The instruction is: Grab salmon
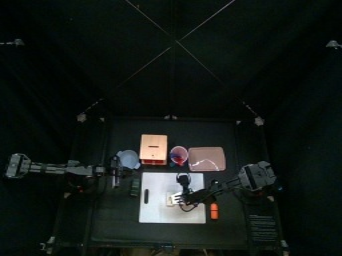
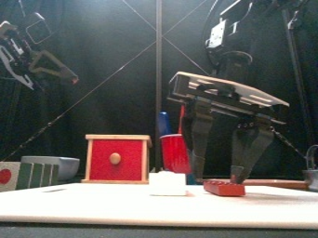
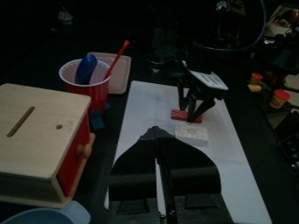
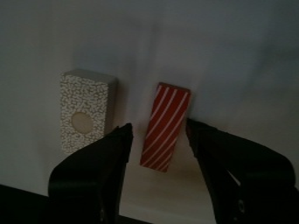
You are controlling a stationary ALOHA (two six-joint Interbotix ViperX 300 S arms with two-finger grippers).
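Reaching arm: right gripper (image 2: 224,175) hangs straight down over the white board (image 3: 149,101), near its middle.
Salmon: the small striped salmon (image 4: 166,127) lies flat on the board, just beside a white speckled block (image 4: 86,109), not touching it.
Right fingers: spread apart, one on each long side of the salmon and holding nothing yet (the gap seems chosen so only the salmon fits between, not the block).
Left gripper (image 3: 158,136): is held up off to the left of the board, away from the work; its fingers look pressed together and empty.
Step, as I judge: lower a little and close on the long sides.
Risk: the finger next to the block may push it.
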